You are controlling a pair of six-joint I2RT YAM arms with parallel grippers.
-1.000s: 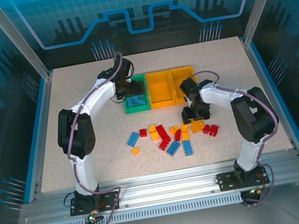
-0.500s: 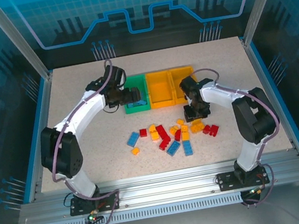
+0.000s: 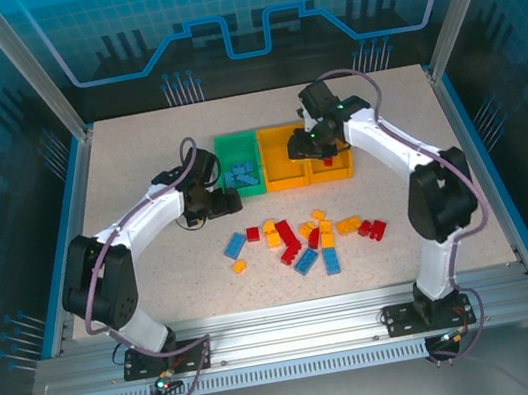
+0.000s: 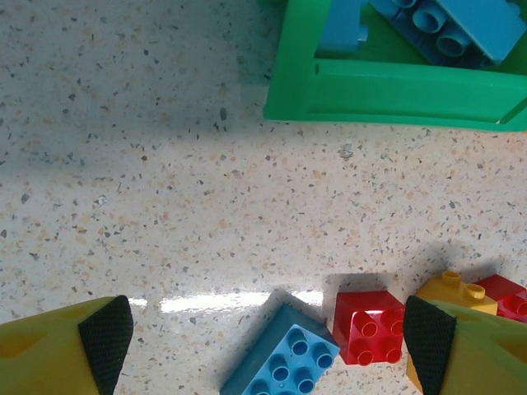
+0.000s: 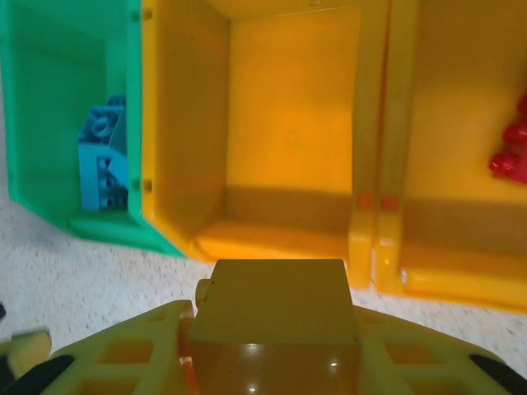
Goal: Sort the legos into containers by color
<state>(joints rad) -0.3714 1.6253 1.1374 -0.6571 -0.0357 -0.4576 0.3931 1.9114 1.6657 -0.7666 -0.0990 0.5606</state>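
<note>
Swung off the pile of legos (image 3: 307, 239) since a second ago and carried up to the row of containers: right gripper (image 3: 325, 152), now over the two orange-yellow trays. Pulled back in the same second from above the green tray (image 3: 234, 142) to the speckled surface (image 3: 136, 158) just in front of that tray's near left corner: left gripper (image 3: 225, 204). From the right wrist, jaws drawn narrow onto a yellow brick (image 5: 276, 300), gripped by its sides and held over the middle tray (image 5: 292, 123), toward the divider shared with the right tray (image 5: 449, 123); height above the tray impossible to judge. Red bricks (image 5: 510, 148) lying in the right tray, blue bricks (image 5: 103, 160) in the green one. From the left wrist, jaws spread wide, black pads (image 4: 105, 341) at the two lower corners of the view, hanging above a blue brick (image 4: 284, 362) and a red brick (image 4: 370, 325) lying just beside each other on the surface, touching or not hard to tell. Next to the red brick, a yellow-orange brick (image 4: 449, 288). Elsewhere in the pile, blue, red and yellow-orange pieces mixed loosely, near the trays yet apart from them.
</note>
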